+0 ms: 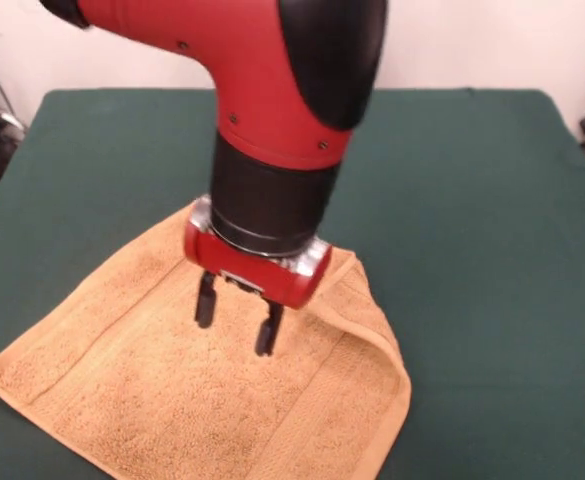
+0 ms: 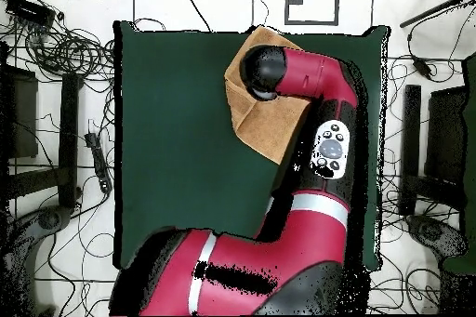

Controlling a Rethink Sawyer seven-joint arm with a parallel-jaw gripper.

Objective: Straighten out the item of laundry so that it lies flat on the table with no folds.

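The item of laundry (image 1: 172, 400), an orange-tan terry towel, lies spread on the green table (image 1: 472, 200) near its front edge. A woven border band runs along its right side, where the edge looks rolled or doubled over. My gripper (image 1: 235, 335) hangs just above the towel's middle, open, with nothing between its black fingers (image 1: 204, 305). Whether the tips touch the cloth I cannot tell. In the overhead view the towel (image 2: 270, 123) sits at the table's (image 2: 177, 127) top edge, largely covered by the red arm, which also hides the gripper.
Green cloth surrounds the towel on the left, right and far side in the front view. Cables (image 2: 65, 48) and dark stands (image 2: 437, 146) crowd the floor around the table. The arm's elbow (image 2: 330, 146) reaches over the table's right part in the overhead view.
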